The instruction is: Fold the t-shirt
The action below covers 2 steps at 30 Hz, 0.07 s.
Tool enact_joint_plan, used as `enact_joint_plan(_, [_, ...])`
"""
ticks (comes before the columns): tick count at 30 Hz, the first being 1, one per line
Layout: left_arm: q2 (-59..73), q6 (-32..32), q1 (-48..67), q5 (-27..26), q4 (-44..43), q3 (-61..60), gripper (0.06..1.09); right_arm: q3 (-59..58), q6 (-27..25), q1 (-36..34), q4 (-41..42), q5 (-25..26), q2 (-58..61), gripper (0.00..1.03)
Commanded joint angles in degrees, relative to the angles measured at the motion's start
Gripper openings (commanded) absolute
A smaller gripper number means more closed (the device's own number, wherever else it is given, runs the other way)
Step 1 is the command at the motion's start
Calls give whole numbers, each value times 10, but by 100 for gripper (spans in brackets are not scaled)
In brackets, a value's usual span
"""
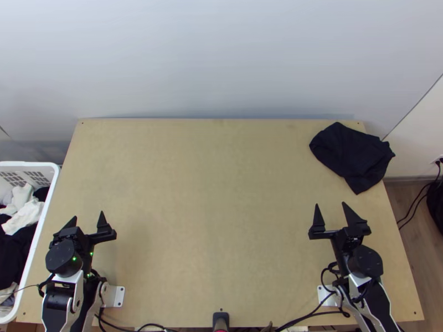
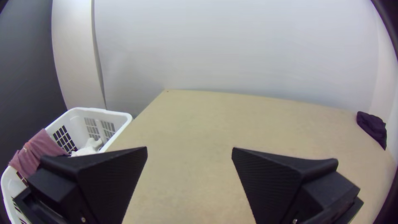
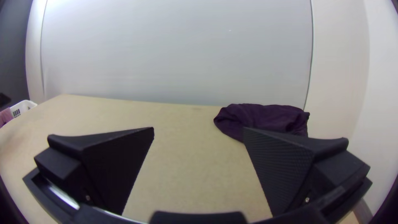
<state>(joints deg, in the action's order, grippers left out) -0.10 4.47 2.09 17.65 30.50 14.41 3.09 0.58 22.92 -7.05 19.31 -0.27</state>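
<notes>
A dark cloth (image 1: 353, 155), bunched into a loose heap, lies at the table's far right corner in the top view. My right gripper (image 1: 329, 211) stands nearer the table's front, short of the cloth, open and holding nothing. My left gripper (image 1: 87, 218) is open over the table's left side, far from the cloth. In the left wrist view my left gripper (image 2: 190, 150) has its fingers wide apart, and the cloth (image 2: 373, 127) is small and distant. The right wrist view has the cloth (image 3: 265, 119) partly behind one finger of my right gripper (image 3: 199, 130).
A white laundry basket (image 1: 41, 221) with white and dark clothes stands against the table's left side. Bare wood (image 1: 216, 193) stretches between the two arms. A pale wall (image 1: 221, 61) rises behind the table's far edge. Cables run along the near edge.
</notes>
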Motion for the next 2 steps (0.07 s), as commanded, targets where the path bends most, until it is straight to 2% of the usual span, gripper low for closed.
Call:
enact_joint_plan(1, [0,1,0,0,0,0,105,0,-1,0,-1,0,0,99])
enact_joint_plan(2, [0,1,0,0,0,0,105,0,-1,0,-1,0,0,99])
